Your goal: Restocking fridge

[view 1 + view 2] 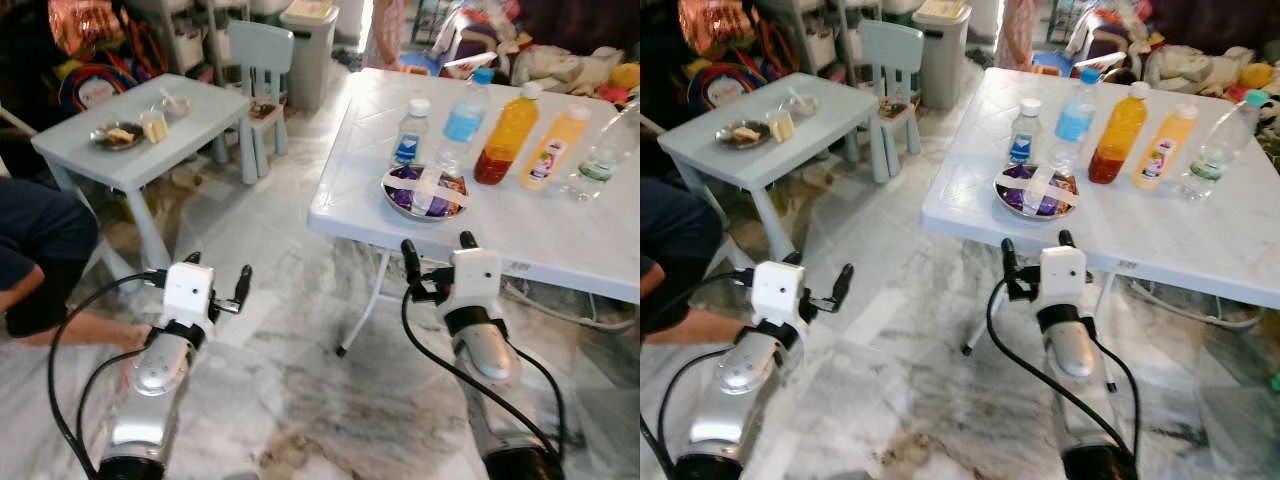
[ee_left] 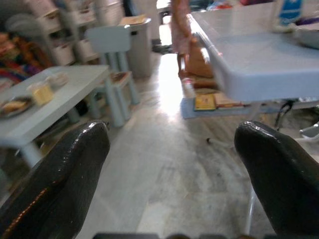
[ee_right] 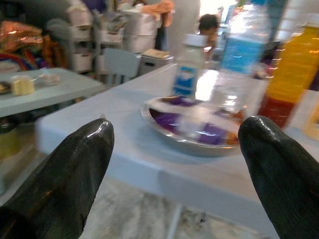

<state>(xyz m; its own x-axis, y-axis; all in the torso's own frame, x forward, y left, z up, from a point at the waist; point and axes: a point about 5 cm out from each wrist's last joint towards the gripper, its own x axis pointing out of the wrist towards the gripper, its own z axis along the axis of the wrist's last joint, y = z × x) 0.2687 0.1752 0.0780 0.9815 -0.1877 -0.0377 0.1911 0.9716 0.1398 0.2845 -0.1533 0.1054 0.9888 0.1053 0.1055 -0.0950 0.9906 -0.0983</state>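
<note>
Bottles stand in a row on the white table (image 1: 560, 240): small milk bottle (image 1: 411, 131), water bottle (image 1: 465, 113), orange juice bottle (image 1: 506, 137), yellow juice bottle (image 1: 553, 147), clear bottle (image 1: 603, 153); steel bowl (image 1: 425, 192) sits near the front edge. Likely heavy, slick, rigid; grip mid-body. Left gripper (image 1: 218, 285) spread, low over floor. Right gripper (image 1: 438, 250) spread, empty, raised at the front edge, facing the bowl.

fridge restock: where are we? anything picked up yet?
Nothing done yet. Both grippers open and empty: right gripper at the white table's edge facing the metal bowl, left gripper over the floor. The bottles, including the orange juice bottle, remain on the table.
</note>
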